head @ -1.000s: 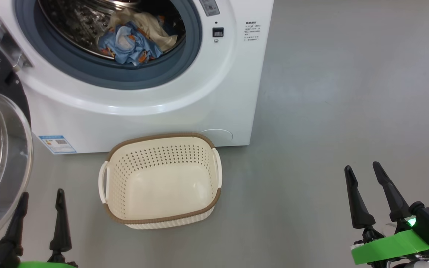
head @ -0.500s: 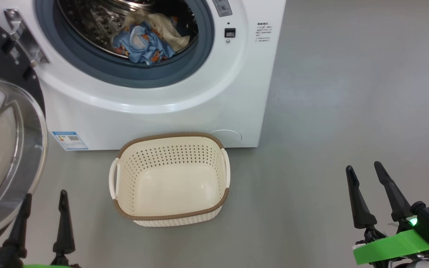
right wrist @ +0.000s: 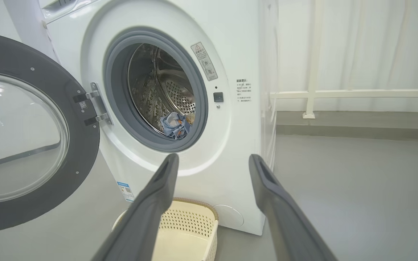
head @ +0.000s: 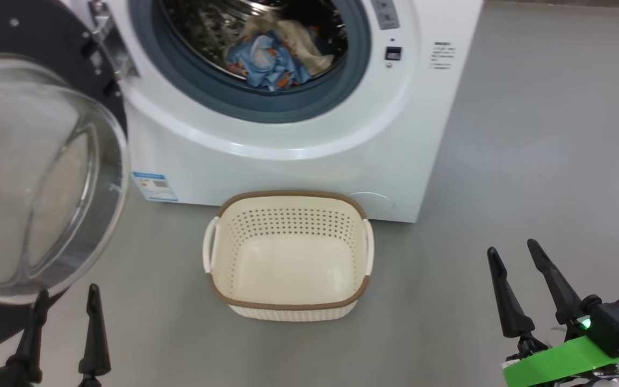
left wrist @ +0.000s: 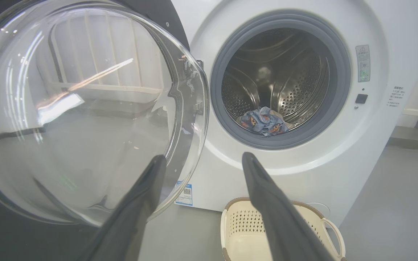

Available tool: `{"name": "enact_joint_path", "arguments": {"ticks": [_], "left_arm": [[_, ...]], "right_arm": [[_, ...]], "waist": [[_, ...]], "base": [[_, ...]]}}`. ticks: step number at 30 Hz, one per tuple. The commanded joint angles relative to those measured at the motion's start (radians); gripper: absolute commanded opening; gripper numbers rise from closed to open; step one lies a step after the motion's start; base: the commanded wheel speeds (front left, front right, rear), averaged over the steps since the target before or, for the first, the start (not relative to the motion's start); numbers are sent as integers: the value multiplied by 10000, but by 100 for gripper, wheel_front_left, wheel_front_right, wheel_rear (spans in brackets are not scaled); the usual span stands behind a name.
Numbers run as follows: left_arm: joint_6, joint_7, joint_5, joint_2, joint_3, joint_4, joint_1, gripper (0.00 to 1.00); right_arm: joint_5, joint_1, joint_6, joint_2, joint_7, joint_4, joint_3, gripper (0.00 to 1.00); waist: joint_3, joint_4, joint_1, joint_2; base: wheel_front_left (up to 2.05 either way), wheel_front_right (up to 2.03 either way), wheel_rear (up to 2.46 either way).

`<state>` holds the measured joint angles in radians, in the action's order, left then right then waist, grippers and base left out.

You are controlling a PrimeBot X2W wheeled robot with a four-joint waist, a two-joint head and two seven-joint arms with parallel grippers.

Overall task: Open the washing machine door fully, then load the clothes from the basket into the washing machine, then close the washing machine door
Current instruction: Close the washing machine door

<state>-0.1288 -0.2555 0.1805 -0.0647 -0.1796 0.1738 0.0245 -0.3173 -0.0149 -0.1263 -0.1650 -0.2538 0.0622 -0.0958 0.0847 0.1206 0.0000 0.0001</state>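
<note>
The white washing machine [head: 309,161] stands with its round black door [head: 35,177] swung wide open to the left, glass bowl bulging toward me. Inside the steel drum lie the clothes [head: 280,56], a light blue printed piece beside a cream one, also seen as clothes [left wrist: 265,121] and clothes [right wrist: 174,125]. The cream basket [head: 288,258] sits empty on the floor in front of the machine. My left gripper [head: 67,293] is open at the lower left, just below the door's glass. My right gripper [head: 511,250] is open at the lower right, well away from the basket.
Grey floor [head: 530,161] stretches to the right of the machine. A white railing and curtain [right wrist: 339,72] stand behind the machine's right side. A blue label sticker [head: 153,186] marks the machine's lower left front.
The whole head view has shifted, so machine, door and basket appear further right and the door fills more of the left. Both grippers stay open and empty.
</note>
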Motion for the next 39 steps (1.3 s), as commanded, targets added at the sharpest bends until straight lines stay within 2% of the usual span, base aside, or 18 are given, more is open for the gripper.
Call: {"name": "enact_joint_path", "arguments": {"ticks": [1,11,12,18,29,39], "left_arm": [[-19,-63,56,-85,-379,-311,-2,100],[-13,-63,28,75,-675,-349,-241,100],[5,-63,62,99,-765,-337,-260,100],[63,-63,81,134,-880,-327,-298,100],[650,-63,660,143,-1264,-922,-700,100],[824,-63,759,144,-1217,-1081,-818,100]], "right_arm": [[-63,19,-44,-214,-80,-210,-239,100],[-112,106,-44,-411,-80,-137,-590,100],[-119,116,-44,-461,-80,-129,-642,100],[-154,150,-44,-518,-80,-114,-755,100],[-347,1049,-44,-812,-80,272,-1704,100],[-407,1171,-44,-872,-80,345,-1812,100]], "waist": [[-48,571,0,-1],[-146,2569,0,-1],[-159,2981,0,-1],[-181,4041,0,-1],[177,4269,0,-1],[252,4271,0,-1]], "base": [[0,0,0],[0,0,0],[0,0,0],[0,0,0],[0,0,0],[0,0,0]]}}
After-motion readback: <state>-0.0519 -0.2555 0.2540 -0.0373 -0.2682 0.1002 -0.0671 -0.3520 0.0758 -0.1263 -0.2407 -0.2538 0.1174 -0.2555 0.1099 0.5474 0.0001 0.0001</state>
